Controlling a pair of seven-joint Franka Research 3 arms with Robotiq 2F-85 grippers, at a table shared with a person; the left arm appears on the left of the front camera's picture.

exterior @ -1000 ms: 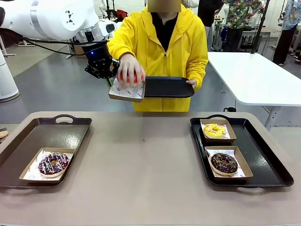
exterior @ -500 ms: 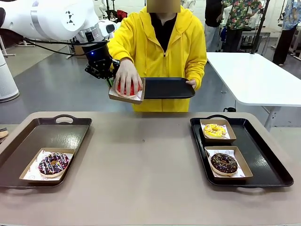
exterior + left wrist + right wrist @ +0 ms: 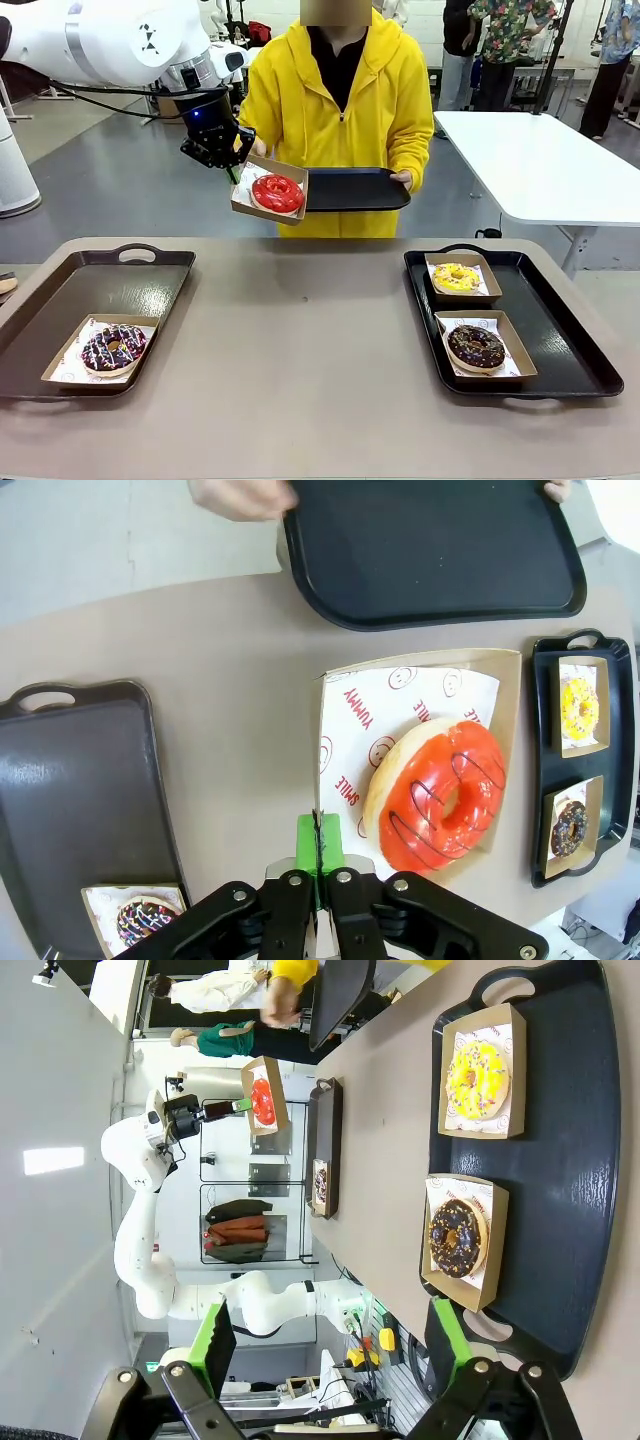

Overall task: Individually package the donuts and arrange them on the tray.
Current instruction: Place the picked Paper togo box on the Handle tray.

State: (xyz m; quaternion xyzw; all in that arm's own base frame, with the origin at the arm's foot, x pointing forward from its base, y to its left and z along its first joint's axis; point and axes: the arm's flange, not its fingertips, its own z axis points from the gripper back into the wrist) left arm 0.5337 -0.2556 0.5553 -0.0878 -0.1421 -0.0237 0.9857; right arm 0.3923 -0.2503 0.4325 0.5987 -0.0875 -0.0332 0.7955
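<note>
My left gripper (image 3: 232, 172) is shut on the edge of a shallow paper-lined cardboard box (image 3: 250, 200), holding it in the air over the far part of the table. A red-iced donut (image 3: 277, 193) lies in that box. The left wrist view shows the fingers (image 3: 318, 852) pinching the box rim (image 3: 420, 685) beside the red donut (image 3: 440, 795). A striped donut (image 3: 112, 348) sits boxed on the left tray (image 3: 120, 285). The yellow donut (image 3: 457, 277) and chocolate donut (image 3: 476, 346) sit boxed on the right tray (image 3: 560, 340). My right gripper (image 3: 330, 1345) is open, off to the side of that tray (image 3: 560, 1160).
A person in a yellow hoodie stands at the far side holding an empty black tray (image 3: 355, 188) level next to the held box, with one hand (image 3: 400, 178) on its right edge. A white table (image 3: 540, 160) stands at the back right.
The person's hand, which was pressing the red donut into the held box, has lifted off and drawn back. The donut now lies uncovered in the box. My left gripper has not moved.
</note>
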